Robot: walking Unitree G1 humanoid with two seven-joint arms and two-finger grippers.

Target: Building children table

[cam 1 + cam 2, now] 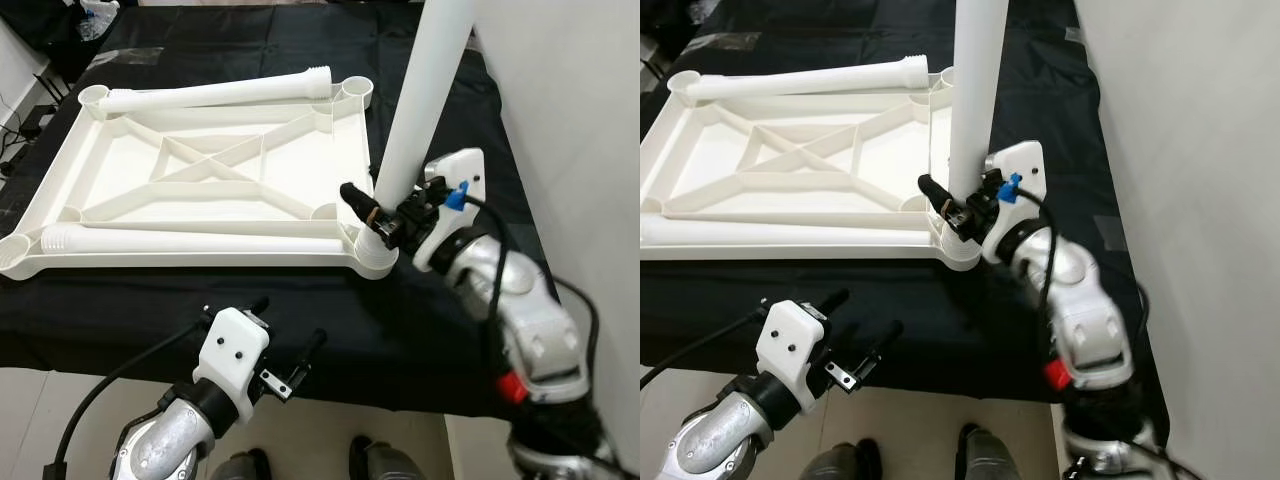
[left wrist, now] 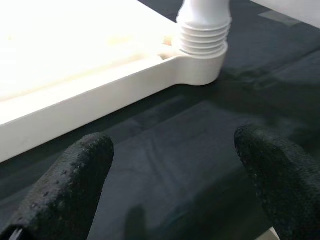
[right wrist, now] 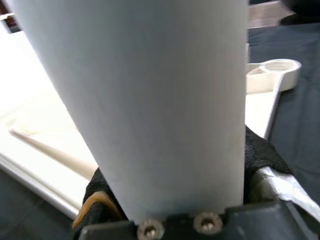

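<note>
right gripper (image 1: 378,212): clamped tight on the tall white plastic table leg (image 1: 425,95), low on the shaft, just above the threads
left gripper (image 1: 290,340): wide open, holding nothing, hovering over the front edge of the desk, well apart from the parts
step in hand: looks to us like we're screwing that leg into the near right corner socket (image 1: 372,250) of the upside-down white plastic tabletop (image 1: 215,180)
thread check: the left wrist view shows a few thread rings above the socket rim, so we reckon it isn't seated yet
how we'd do it well: keep the leg dead upright so the threads don't cross, twist in short turns, regrip low; the tray might spin, so we'd pin its rim down with the free gripper
where stuff sits: the tabletop lies flat on the black-cloth desk (image 1: 300,320), ribs facing up
legs counted: three. One standing in the socket, one loose white leg along the far edge (image 1: 215,92), one along the near edge (image 1: 190,240), both lying inside the tray
sockets counted: four corners; as far as we can tell, three are open
</note>
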